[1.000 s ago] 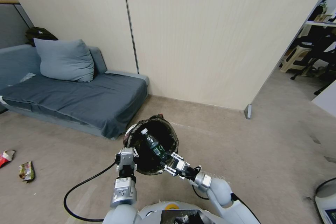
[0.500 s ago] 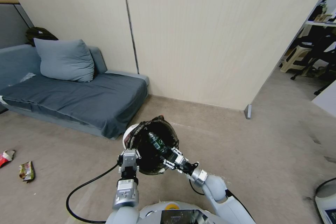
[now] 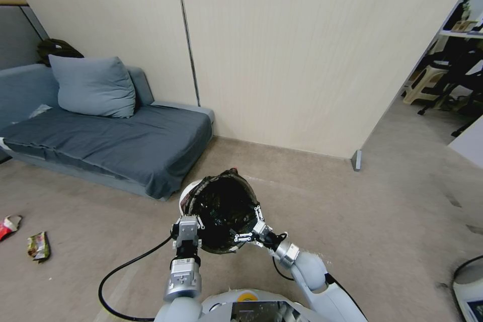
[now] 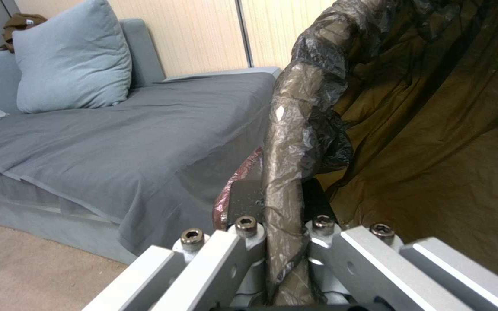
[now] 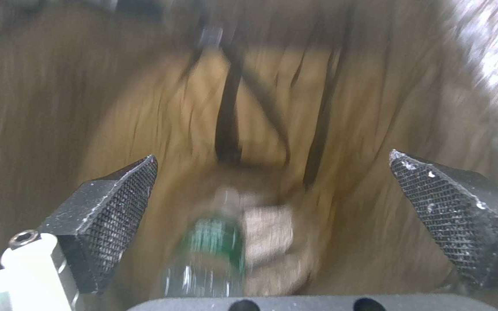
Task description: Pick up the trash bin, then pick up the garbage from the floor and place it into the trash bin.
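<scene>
Left end effector (image 3: 187, 225) clamps black-lined trash bin (image 3: 221, 181) rim; bottle (image 5: 212, 255) inside.

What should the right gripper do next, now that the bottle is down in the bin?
Probably lift the right gripper clear of the trash bin: it is open over the mouth, the bottle lies inside, and the left gripper holds the rim.

Crinkled glossy plastic liner (image 4: 295, 142) wrapped the trash bin (image 3: 187, 193) rim between the left gripper's (image 4: 283, 242) brushed-metal jaws.
</scene>
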